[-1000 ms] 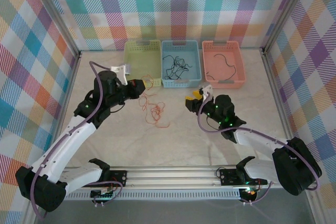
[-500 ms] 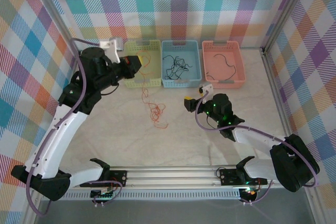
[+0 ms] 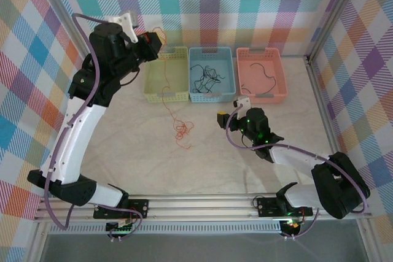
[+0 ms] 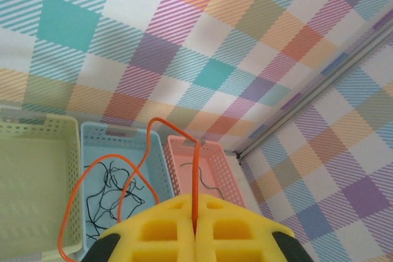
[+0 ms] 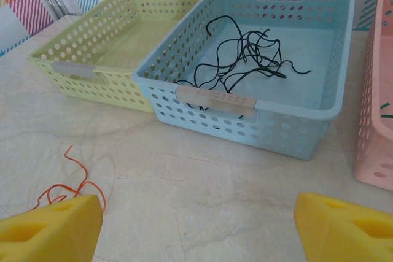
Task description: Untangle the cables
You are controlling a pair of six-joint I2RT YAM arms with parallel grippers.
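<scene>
The left gripper [image 4: 195, 228] is held high near the back wall, its yellow pads pinched flat on one orange wire [image 4: 195, 176]. That strand hangs down in front of the yellow-green basket [image 5: 73, 69] to the table [image 3: 123, 145], where its lower end runs into the orange tangle [image 3: 181, 132] lying in loose curls in front of the baskets. The right gripper [image 5: 196, 231] sits low just right of that heap, fingers spread wide with nothing between them.

Part of the sorting looks done. A bunch of black wires [image 5: 245, 59] lies in the blue basket [image 5: 215, 99], and another black wire [image 3: 264, 69] lies in the pink basket [image 3: 263, 96]. The yellow-green basket looks empty from here. I'd put the job somewhere past the middle. The orange strands remain to be parted, and the raised one does not look free of the heap yet.
</scene>
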